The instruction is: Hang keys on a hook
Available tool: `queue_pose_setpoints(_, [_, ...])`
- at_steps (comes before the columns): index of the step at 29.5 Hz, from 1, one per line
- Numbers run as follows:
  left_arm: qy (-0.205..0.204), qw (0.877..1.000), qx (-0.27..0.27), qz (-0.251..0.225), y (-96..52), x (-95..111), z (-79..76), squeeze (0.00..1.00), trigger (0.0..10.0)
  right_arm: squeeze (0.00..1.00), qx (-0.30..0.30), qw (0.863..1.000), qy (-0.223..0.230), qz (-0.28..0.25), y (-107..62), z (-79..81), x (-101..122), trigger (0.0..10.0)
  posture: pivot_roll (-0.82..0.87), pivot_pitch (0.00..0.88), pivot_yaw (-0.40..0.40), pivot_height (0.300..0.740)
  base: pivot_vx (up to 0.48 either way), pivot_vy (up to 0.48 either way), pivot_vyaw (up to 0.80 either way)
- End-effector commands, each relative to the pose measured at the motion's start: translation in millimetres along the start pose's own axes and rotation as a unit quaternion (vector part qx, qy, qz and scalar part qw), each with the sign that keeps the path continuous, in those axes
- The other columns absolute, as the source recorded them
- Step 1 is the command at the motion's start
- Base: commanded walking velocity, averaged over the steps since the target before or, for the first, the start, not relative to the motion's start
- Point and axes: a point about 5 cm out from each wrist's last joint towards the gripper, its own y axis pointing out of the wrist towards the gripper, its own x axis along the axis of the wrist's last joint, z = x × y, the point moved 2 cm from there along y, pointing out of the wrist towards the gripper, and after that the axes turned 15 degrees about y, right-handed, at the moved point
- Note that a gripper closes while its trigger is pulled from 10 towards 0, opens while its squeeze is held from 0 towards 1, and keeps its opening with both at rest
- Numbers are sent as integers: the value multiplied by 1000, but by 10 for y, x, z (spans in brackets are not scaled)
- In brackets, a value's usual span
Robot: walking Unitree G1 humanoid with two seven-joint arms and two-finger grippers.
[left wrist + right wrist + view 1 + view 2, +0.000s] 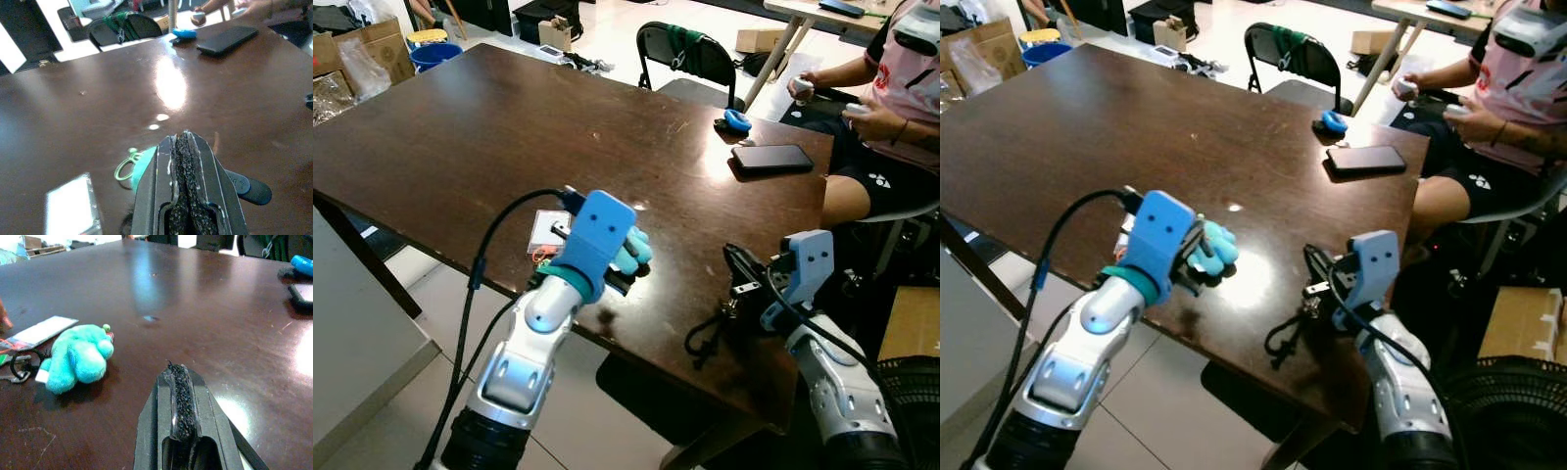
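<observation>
Right wrist view gives me the keys (17, 363) lying flat on the dark table (489, 137), their turquoise plush charm (78, 357) off to one side of my right gripper (178, 396), apart from it. That gripper's 2 fingers are pressed together, holding nothing. My left gripper (185, 161) hovers high above the bunch, fingers also closed and empty, with a green clip (124, 166) and a white card (71, 208) beside it. The bunch runs from plush to key ring along the table's near edge.
</observation>
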Motion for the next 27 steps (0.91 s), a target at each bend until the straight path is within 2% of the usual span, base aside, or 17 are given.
queue_pose_setpoints(1, [8, 998, -39, 50, -2, -217, -199, 0, 10000, 0, -7, 1000, 4, 6, -11, -35, -48, 10000, 54, 155, 81, 740, 0, 0, 0])
queue_pose_setpoints(2, [21, 994, -75, 79, -22, -365, -355, 0, 10000, 0, -10, 1000, 3, 8, -11, -54, -59, 10000, 52, 158, 80, 740, 0, 0, 0])
queue_pose_setpoints(5, [33, 990, -99, 95, -48, -460, -456, 0, 10000, 0, -13, 1000, 3, 10, -11, -65, -65, 10000, 50, 159, 80, 740, 0, 0, 0])
queue_pose_setpoints(7, [38, 981, -149, 117, -182, -608, -668, 0, 10000, 0, -17, 1000, 1, 13, -25, -84, -64, 10000, 47, 163, 80, 740, 0, 0, 0])
queue_pose_setpoints(8, [38, 981, -149, 117, -182, -608, -668, 0, 10000, 0, -17, 1000, 1, 13, -25, -84, -64, 10000, 47, 163, 80, 740, 0, 0, 0])
queue_pose_setpoints(9, [31, 977, -165, 131, -246, -673, -752, 0, 10000, 0, -20, 1000, 0, 14, -35, -101, -59, 10000, 48, 164, 80, 740, 0, 0, 0])
queue_pose_setpoints(11, [28, 974, -173, 141, -295, -720, -810, 0, 10000, 0, -22, 1000, -2, 15, -44, -117, -54, 10000, 48, 166, 79, 740, 0, 0, 0])
queue_pose_setpoints(14, [22, 974, -172, 143, -313, -730, -830, 0, 10000, 0, -24, 1000, -3, 15, -51, -133, -49, 10000, 48, 167, 78, 740, 0, 0, 0])
queue_pose_setpoints(15, [20, 976, -166, 142, -310, -722, -826, 51, 10000, 0, -26, 1000, -4, 15, -55, -142, -45, 10000, 49, 167, 77, 740, 0, 0, 0])
queue_pose_setpoints(16, [11, 979, -152, 137, -281, -685, -780, 1000, 10000, 0, -26, 1000, -4, 16, -52, -145, -43, 10000, 49, 170, 75, 740, 0, 0, 0])
queue_pose_setpoints(19, [3, 981, -142, 134, -259, -658, -745, 1000, 10000, 0, -26, 1000, -5, 16, -49, -145, -42, 10000, 49, 171, 76, 740, 0, 0, 0])
queue_pose_setpoints(20, [-17, 983, -134, 126, -225, -604, -705, 1000, 10000, 0, -25, 1000, -5, 16, -43, -143, -44, 10000, 51, 172, 76, 740, 0, 0, 0])
queue_pose_setpoints(22, [-17, 983, -134, 126, -225, -604, -705, 1000, 10000, 0, -25, 1000, -5, 16, -43, -143, -44, 10000, 51, 172, 76, 740, 0, 0, 0])
queue_pose_setpoints(23, [-45, 984, -130, 111, -194, -517, -670, 1000, 10000, 0, -25, 1000, -5, 16, -40, -142, -50, 10000, 52, 173, 74, 740, 0, 0, 0])
queue_pose_setpoints(25, [-45, 984, -130, 111, -194, -517, -670, 1000, 10000, 0, -25, 1000, -5, 16, -40, -142, -50, 10000, 52, 173, 74, 740, 0, 0, 0])
queue_pose_setpoints(26, [-87, 984, -127, 92, -164, -396, -637, 1000, 10000, 0, -24, 1000, -4, 17, -37, -142, -56, 10000, 52, 174, 75, 740, 0, 0, 0])
queue_pose_setpoints(27, [-111, 983, -124, 77, -139, -304, -598, 667, 10000, 0, -24, 1000, -4, 18, -35, -142, -60, 10000, 51, 174, 75, 740, 0, 0, 0])
